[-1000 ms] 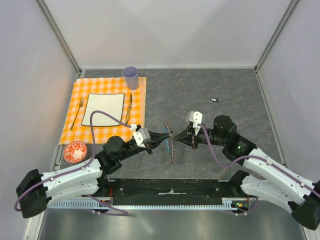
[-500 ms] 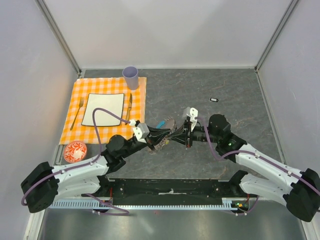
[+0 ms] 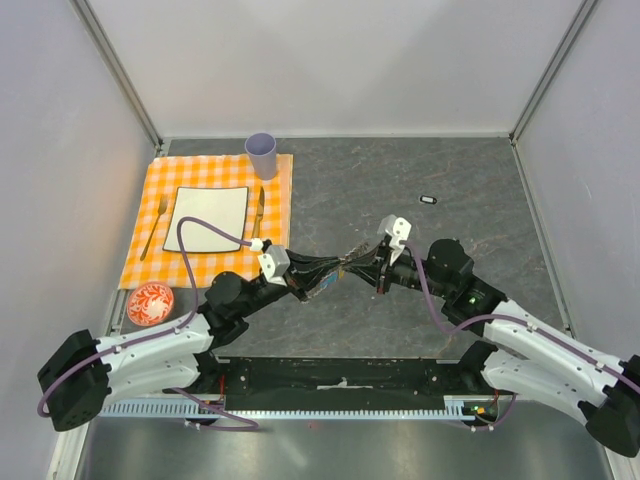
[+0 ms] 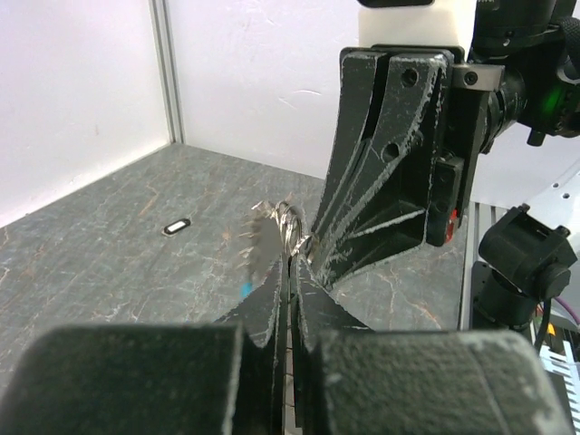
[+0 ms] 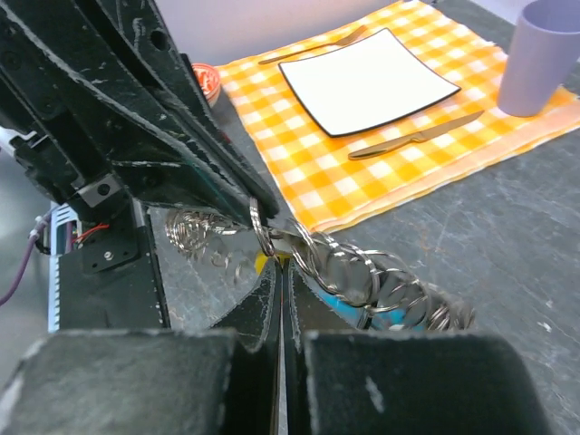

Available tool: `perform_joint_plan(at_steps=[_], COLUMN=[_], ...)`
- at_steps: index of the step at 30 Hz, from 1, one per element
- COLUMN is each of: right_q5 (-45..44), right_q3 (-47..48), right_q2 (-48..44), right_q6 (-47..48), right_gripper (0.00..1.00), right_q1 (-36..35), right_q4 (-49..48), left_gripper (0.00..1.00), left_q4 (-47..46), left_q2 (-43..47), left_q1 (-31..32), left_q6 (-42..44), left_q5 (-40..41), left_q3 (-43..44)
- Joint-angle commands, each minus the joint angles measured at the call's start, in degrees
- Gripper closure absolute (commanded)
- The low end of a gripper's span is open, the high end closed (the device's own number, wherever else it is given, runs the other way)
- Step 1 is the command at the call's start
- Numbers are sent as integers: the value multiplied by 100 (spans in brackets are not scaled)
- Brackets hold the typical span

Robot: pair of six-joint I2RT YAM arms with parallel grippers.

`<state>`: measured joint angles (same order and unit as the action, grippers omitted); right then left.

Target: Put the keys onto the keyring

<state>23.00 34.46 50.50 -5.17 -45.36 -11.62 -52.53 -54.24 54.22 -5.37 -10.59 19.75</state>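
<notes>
Keyring pinched between both grippers, tip to tip.
Keyring (image 5: 362, 276) is held up at the meeting fingertips, chain stretched out on both sides of them (blue section peeks out underneath). Left gripper (image 4: 290, 272) and right gripper (image 5: 279, 272) are both clamped tight on its rings, tips almost touching. One black key (image 3: 428, 199) lies on the table beyond the right fingers, well apart. Orange placemat (image 3: 280, 200) sits beyond the left fingers.

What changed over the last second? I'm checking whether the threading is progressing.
The left gripper and right gripper, both pinching the keyring, shifted slightly away from the near edge. Its chain, which dangled toward that edge, now stretches out diagonally on both sides of their fingertips. Both grips held; the loose black key, placemat and bowl stayed put.
</notes>
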Motion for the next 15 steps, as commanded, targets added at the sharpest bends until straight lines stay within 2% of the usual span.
perform_joint_plan(at_steps=[1, 6, 15], right_q5=[-1026, -737, 388], right_q3=[-124, 35, 254], right_q2=[-233, -93, 38], right_q6=[235, 271, 297], right_gripper=[100, 100, 100], right_q1=[194, 221, 221], right_q4=[300, 432, 546], left_gripper=[98, 98, 98], left_q4=[-214, -319, -573], left_q2=[352, 318, 45], left_q1=[133, 124, 124], left_q6=[-412, -720, -799], left_q5=[-514, -725, -751], left_q3=[249, 205, 231])
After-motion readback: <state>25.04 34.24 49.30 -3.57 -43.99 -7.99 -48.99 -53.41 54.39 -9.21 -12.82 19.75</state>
